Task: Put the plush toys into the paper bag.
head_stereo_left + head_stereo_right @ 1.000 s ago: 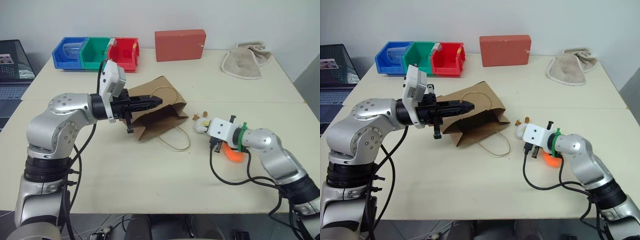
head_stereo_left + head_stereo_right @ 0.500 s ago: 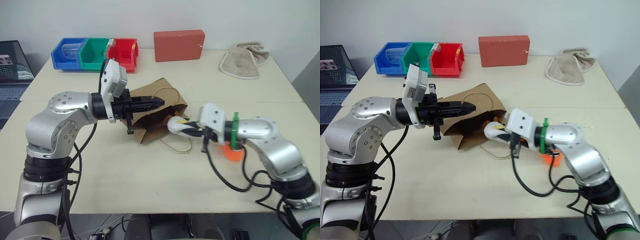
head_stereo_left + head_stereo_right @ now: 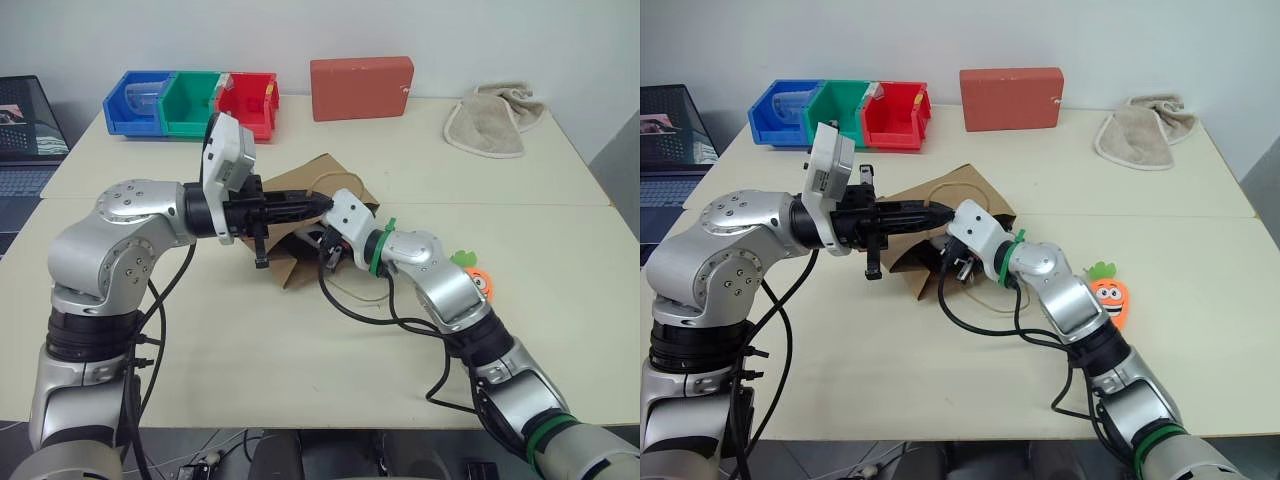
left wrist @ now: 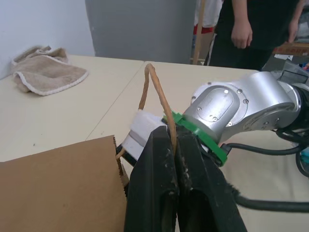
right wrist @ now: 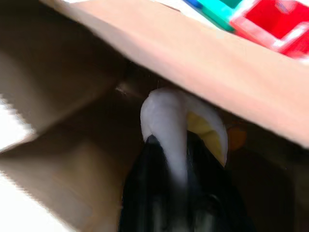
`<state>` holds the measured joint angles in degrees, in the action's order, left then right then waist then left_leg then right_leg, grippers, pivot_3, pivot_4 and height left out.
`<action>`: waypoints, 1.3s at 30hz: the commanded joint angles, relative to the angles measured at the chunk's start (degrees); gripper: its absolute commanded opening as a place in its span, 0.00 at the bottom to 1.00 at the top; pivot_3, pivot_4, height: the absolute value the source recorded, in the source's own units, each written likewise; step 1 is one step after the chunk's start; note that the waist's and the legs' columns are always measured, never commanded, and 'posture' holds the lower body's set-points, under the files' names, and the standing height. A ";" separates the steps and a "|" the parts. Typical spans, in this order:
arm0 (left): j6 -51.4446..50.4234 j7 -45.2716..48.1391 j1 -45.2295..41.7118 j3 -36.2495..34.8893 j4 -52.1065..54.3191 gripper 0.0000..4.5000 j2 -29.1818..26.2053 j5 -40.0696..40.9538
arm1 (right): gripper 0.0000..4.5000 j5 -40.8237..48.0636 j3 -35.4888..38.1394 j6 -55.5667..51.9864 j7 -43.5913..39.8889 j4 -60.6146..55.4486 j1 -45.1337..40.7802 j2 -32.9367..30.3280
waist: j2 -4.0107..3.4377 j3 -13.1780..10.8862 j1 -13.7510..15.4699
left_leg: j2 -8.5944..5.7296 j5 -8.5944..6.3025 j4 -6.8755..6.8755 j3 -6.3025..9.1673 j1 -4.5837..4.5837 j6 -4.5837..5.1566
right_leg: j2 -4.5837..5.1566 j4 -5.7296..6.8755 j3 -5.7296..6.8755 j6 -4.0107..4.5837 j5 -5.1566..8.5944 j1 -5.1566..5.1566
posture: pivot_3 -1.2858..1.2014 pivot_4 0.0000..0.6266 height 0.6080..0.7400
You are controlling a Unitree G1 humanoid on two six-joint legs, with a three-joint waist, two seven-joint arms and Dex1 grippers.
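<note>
Inside the mouth of the paper bag [image 3: 322, 186], the white egg toy [image 5: 179, 126] sits between the two black fingers of the right gripper [image 5: 179, 159], its yellow face turned to one side; the fingers press on the toy's lower part, holding it under the bag's brown upper wall. From the head views, the right gripper [image 3: 945, 262] reaches into the bag's open side at the middle of the table [image 3: 300, 360]. The left gripper [image 3: 318, 203] points level across the bag's top, its fingers [image 4: 159, 193] pinched together on one tan loop handle [image 4: 157, 92], lifting that edge. The second handle [image 3: 352, 292] lies slack on the table in front of the bag. The orange carrot toy [image 3: 1107, 292] rests on the table well apart from the bag, on the robot's right. Farther back stand a red box [image 3: 361, 88], a beige towel [image 3: 487, 122] and blue, green and red bins [image 3: 192, 103]. A person [image 4: 251, 29] stands beyond the table.
</note>
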<state>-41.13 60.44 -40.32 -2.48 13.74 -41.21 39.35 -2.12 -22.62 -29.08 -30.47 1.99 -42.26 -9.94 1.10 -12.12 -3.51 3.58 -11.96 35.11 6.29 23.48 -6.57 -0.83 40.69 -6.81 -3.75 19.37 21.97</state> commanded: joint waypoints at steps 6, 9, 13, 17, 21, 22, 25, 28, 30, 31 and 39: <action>0.85 -0.27 0.07 -0.58 1.00 0.00 0.52 0.43 | 0.81 -0.28 1.82 0.55 -0.90 -6.31 1.11 -1.65 | 0.00 0.00 -0.02 | 0.01 0.00 0.01 0.00 0.13 0.00 | -0.01 0.11 0.00 0.00 0.00 0.16 | 0.52 0.24 1.00; 0.95 -0.61 0.03 -0.42 0.88 0.00 0.93 0.14 | 0.99 0.99 2.30 -1.77 -4.40 -12.04 2.72 -4.91 | 0.00 0.00 0.12 | 0.00 0.00 0.03 0.00 0.17 0.00 | -0.01 0.11 0.00 0.00 0.00 0.18 | 0.52 0.24 1.00; 1.36 -0.99 -0.30 -0.04 0.46 0.00 1.59 -0.47 | 0.99 8.77 7.92 -6.72 -15.60 -26.55 7.39 -16.88 | -0.01 0.00 0.44 | -0.03 0.00 0.09 0.08 0.33 0.00 | 0.01 0.07 0.06 0.00 0.00 0.24 | 0.52 0.24 1.00; 1.96 -0.92 -0.36 0.48 0.12 0.00 1.80 -1.11 | 0.99 16.39 15.05 -9.22 -25.07 -35.37 13.26 -30.78 | 0.00 0.00 1.09 | -0.10 -0.01 0.11 0.12 0.37 0.02 | 0.07 -0.02 0.10 0.00 0.00 0.20 | 0.52 0.24 1.00; 2.10 -0.70 -0.25 0.48 0.02 0.00 1.83 -1.42 | 0.99 19.72 20.58 -10.79 -28.90 -37.32 18.39 -39.91 | -0.01 0.00 0.53 | -0.06 -0.01 0.12 0.08 0.29 0.04 | 0.00 0.04 0.05 0.00 0.01 0.18 | 0.52 0.24 1.00; 2.20 -0.52 -0.18 0.57 -0.02 0.00 1.75 -1.56 | 0.99 17.65 21.85 -9.39 -28.92 -35.57 20.95 -43.05 | -0.02 0.00 0.43 | -0.03 -0.01 0.15 0.08 0.29 0.04 | -0.01 0.04 0.05 0.00 0.01 0.18 | 0.52 0.24 1.00; 2.34 -0.21 -0.08 0.71 -0.12 0.00 1.63 -1.63 | 0.99 12.06 23.01 -4.58 -28.58 -30.86 27.35 -50.34 | -0.01 0.00 0.53 | -0.08 -0.01 0.31 0.05 0.34 0.04 | 0.01 0.05 0.01 0.00 0.01 0.15 | 0.52 0.24 1.00; 2.49 0.01 -0.14 0.90 -0.24 0.00 1.53 -1.78 | 0.99 7.61 21.45 0.17 -27.96 -27.03 32.23 -54.48 | 0.00 0.00 0.57 | -0.12 -0.03 0.60 0.01 0.41 0.07 | 0.03 0.06 -0.04 -0.02 0.00 0.13 | 0.52 0.24 1.00; 2.60 0.10 -0.15 0.99 -0.27 0.00 1.51 -1.96 | 0.99 5.36 20.14 2.30 -26.53 -24.96 33.00 -54.17 | 0.00 -0.01 0.24 | -0.11 -0.03 0.68 0.00 0.40 0.07 | 0.02 0.08 -0.07 -0.03 0.00 0.10 | 0.52 0.24 1.00; 2.62 0.12 -0.12 1.04 -0.21 0.00 1.48 -2.06 | 0.99 4.68 19.64 2.74 -25.77 -24.16 32.88 -53.38 | -0.01 0.00 0.09 | -0.10 -0.03 0.72 -0.04 0.38 0.07 | 0.01 0.10 -0.11 -0.05 -0.01 0.10 | 0.52 0.24 1.00; 2.15 -0.13 0.20 0.54 0.35 0.00 1.00 -1.89 | 0.55 2.69 18.73 6.42 -24.46 -20.85 30.94 -50.24 | -0.01 -0.01 0.21 | -0.10 -0.02 0.87 -0.04 0.35 0.06 | 0.00 0.15 -0.15 -0.09 -0.03 0.03 | 0.52 0.24 1.00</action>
<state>-39.51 60.43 -40.02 -0.74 12.71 -39.46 37.32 1.18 -4.05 -23.83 -54.99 -19.12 -10.62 -60.17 1.10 -12.13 -3.30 3.48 -11.98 35.98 6.25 23.83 -6.51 -0.83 40.85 -6.95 -3.84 19.34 22.00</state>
